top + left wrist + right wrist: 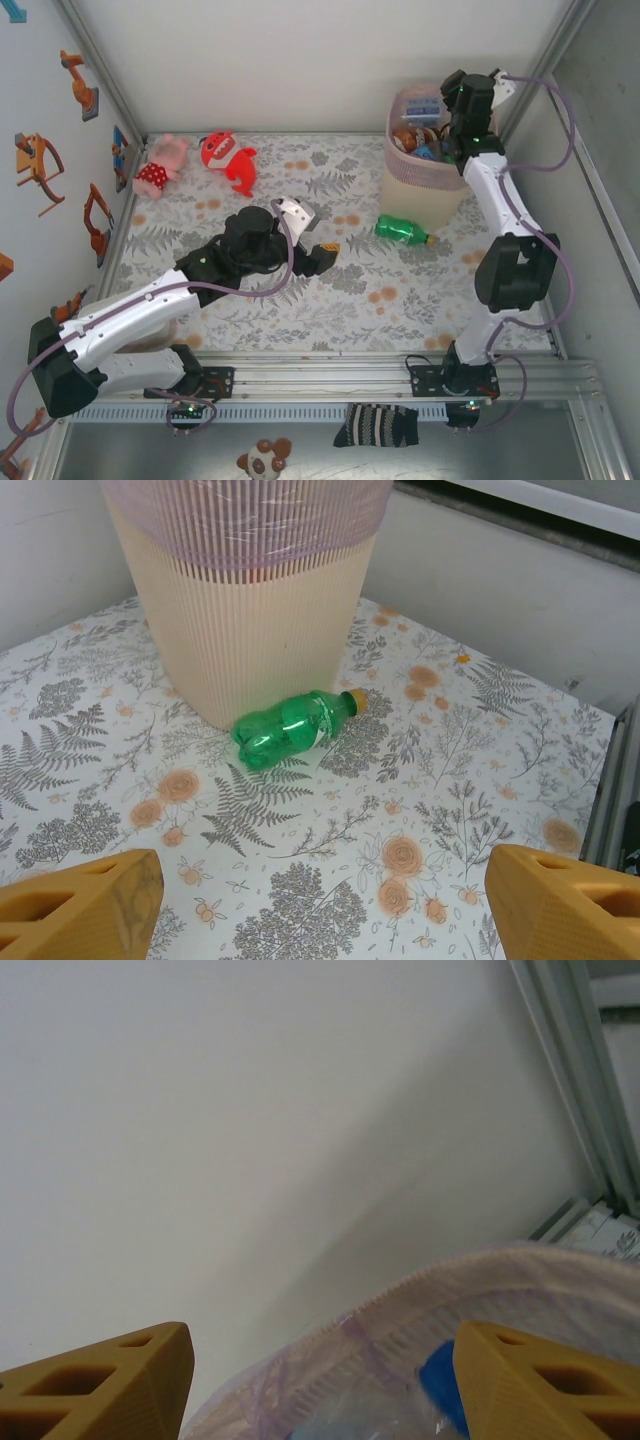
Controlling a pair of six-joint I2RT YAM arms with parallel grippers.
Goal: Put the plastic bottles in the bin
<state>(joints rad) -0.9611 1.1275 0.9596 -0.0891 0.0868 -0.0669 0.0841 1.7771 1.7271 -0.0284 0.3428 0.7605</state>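
One green plastic bottle with an orange cap lies on its side on the floral table, right against the foot of the bin. Several bottles fill the bin, and a blue bit of one shows under its pink rim. My left gripper is open and empty, high over the table, a short way left of the green bottle and pointing at it. My right gripper hangs over the bin's mouth, open, with nothing between its fingers.
A pink plush toy and a red plush toy lie at the back left of the table. The bin stands near the back right corner, close to the wall and the metal frame post. A striped cloth lies in front of the rail.
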